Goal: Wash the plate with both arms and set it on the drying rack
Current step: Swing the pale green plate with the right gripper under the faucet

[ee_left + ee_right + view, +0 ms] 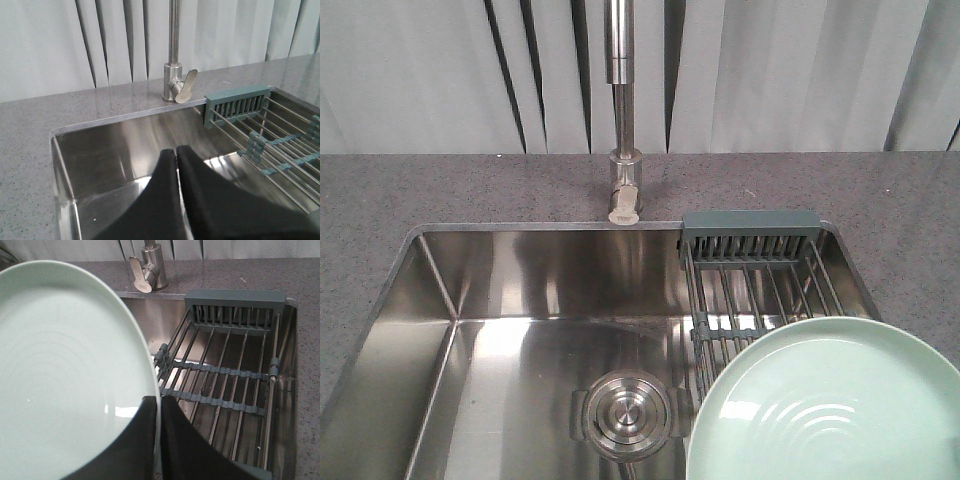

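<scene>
The left pincer (177, 151), fingers pressed together, hangs over the sink (100, 145). The drying rack (256, 145) lies across the sink's right side.

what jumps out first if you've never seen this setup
The big mint-green plate fills the front view's lower right, its rim pinched in the right claw. Behind it the wire drying rack spans the right side of the steel sink, with the faucet at the back centre. The left claw hangs shut and empty over the basin.
</scene>
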